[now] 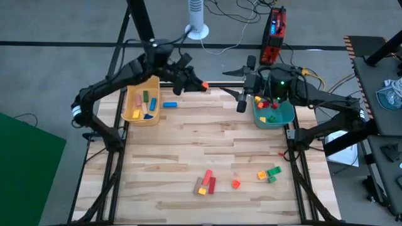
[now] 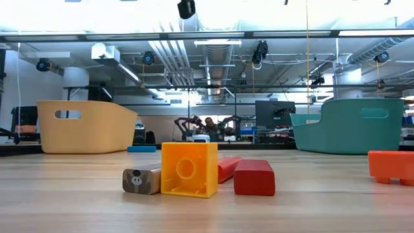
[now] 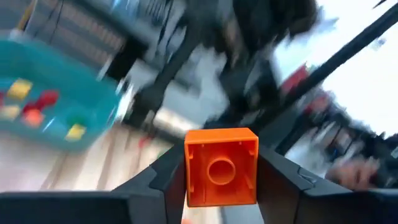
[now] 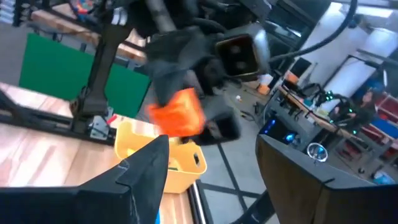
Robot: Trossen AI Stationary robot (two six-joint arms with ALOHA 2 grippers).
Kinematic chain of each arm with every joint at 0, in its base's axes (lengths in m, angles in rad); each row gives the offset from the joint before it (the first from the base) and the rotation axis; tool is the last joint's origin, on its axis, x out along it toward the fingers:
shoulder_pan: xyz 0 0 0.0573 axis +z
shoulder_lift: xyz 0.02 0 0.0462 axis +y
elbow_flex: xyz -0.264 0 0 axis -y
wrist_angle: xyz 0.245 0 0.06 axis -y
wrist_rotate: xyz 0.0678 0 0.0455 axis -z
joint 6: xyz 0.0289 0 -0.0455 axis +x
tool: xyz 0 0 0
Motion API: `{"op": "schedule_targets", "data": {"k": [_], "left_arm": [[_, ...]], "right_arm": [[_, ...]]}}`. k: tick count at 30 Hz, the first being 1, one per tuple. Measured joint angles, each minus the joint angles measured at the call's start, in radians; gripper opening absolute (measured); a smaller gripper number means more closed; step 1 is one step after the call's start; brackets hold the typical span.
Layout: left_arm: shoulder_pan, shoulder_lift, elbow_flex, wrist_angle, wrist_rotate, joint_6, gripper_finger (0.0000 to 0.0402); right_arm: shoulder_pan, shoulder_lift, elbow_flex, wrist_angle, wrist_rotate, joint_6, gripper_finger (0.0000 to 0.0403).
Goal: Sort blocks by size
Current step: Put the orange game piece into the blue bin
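A pale wooden-plank table (image 1: 188,144) on a dark frame stands on a grey workshop floor, and the low view looks across it into a room with ceiling pipes and monitors. At the table's far left sits a yellow bin (image 1: 142,104) holding several blocks in yellow, green, orange and blue, with a blue block (image 1: 169,104) lying on the wood just beside it. At the far right sits a teal bin (image 1: 273,112) holding small red, yellow and green blocks. The left gripper (image 1: 200,85) hangs above the table's far edge, between the two bins, its fingers closed on an orange cube (image 3: 221,166); the left wrist view shows the cube clamped squarely between the two dark fingers, its hollow underside facing the camera, with the teal bin off to one side. The right gripper (image 1: 235,86) hovers just beside the teal bin's inner side, its fingers spread wide and holding nothing; its wrist view shows the other arm's orange cube and the yellow bin beyond. Near the table's front edge lie the remaining blocks: a cluster of a red bar (image 1: 206,178), a second red bar (image 1: 213,184) and a yellow block (image 1: 201,188) touching one another, a small red-orange cube (image 1: 235,184) alone a little to the right, and farther right a group of a yellow-orange block (image 1: 262,176) and green blocks (image 1: 273,171).
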State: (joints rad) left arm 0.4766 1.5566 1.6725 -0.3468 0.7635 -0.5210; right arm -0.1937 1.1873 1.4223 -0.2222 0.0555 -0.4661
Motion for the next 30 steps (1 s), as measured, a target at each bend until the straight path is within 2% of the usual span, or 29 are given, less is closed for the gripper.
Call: {"op": "schedule_targets", "data": {"k": [6,9,14,21,30], "left_arm": [[-0.010,-0.072,-0.360,0.839,-0.075,-0.474,0.0137],[-0.030,-0.072,-0.465,1.039,-0.131,-0.567,0.0137],[-0.065,-0.069,-0.536,1.045,-0.203,-0.568,0.0137],[-0.068,-0.069,-0.525,1.040,-0.217,-0.517,0.0137],[-0.068,-0.069,-0.462,0.907,-0.216,-0.435,0.0137]], "right_arm": [[0.021,0.021,0.009,-0.004,-0.002,-0.029,0.0248],[0.019,0.040,0.026,0.001,0.000,-0.001,0.0262],[0.020,0.086,0.068,-0.002,-0.003,0.021,0.0292],[0.019,0.136,0.092,-0.014,-0.008,0.041,0.0325],[0.025,0.165,0.093,-0.013,-0.016,-0.025,0.0327]]}}
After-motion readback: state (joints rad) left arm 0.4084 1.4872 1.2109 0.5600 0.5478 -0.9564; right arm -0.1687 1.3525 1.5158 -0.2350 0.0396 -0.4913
